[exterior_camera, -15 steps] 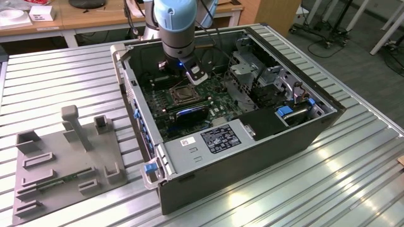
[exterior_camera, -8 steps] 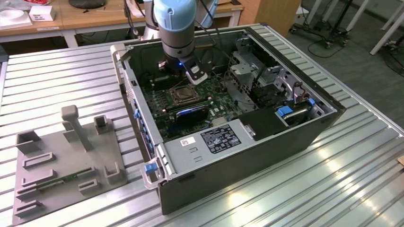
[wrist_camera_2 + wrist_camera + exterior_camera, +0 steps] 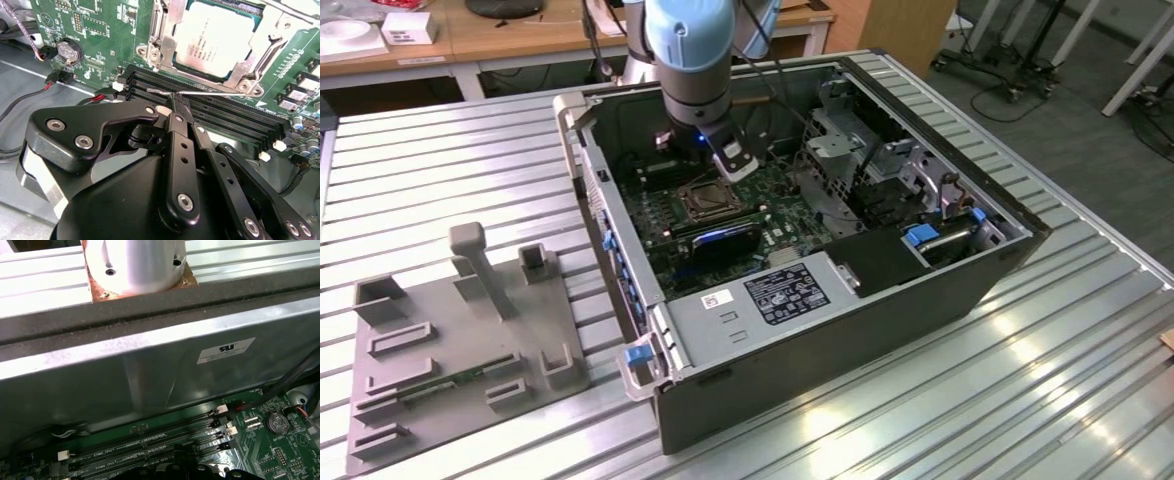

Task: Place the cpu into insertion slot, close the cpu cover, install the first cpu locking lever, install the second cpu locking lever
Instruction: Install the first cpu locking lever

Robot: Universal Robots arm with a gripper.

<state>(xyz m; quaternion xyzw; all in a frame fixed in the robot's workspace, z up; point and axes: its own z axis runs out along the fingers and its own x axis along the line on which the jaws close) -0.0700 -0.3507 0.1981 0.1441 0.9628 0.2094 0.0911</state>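
A silver ribbed aluminium table (image 3: pixel 1067 400) carries an open dark-grey metal computer case (image 3: pixel 854 340). To the exterior view's left of the case, apart from it, lies a flat grey fixture plate (image 3: pixel 454 350) with upright blocks.

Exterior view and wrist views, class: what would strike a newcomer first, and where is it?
The open computer case stands on the slatted table, the arm reaching down into it over the green motherboard. In the second wrist view the cpu sits framed by the cpu cover, and the gripper is at a thin silver lever beside the black memory slots.
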